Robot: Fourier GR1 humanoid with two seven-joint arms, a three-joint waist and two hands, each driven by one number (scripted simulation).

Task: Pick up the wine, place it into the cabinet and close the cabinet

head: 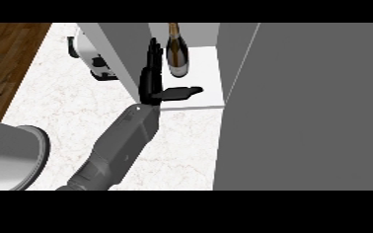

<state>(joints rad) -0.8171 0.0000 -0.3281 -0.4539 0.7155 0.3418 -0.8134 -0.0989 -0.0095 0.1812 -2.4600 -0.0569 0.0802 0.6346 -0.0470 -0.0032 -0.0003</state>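
Observation:
A dark wine bottle (pixel 178 54) with a gold neck stands on the white shelf (pixel 205 81) inside the open cabinet. My left hand (pixel 151 81) is just left of the bottle, fingers straight and pointing away from me along the cabinet's grey left wall (pixel 120 54). Its thumb (pixel 182 92) sticks out to the right in front of the bottle's base. A narrow gap separates the hand from the bottle, and the hand holds nothing. The cabinet's big grey door (pixel 306 108) stands open on the right. My right hand does not show.
A white and black appliance (pixel 91 59) sits on the marble counter (pixel 65 103) left of the cabinet wall. A grey rounded object (pixel 18 155) lies at the lower left. Brown wooden floor (pixel 18 49) shows past the counter's left edge.

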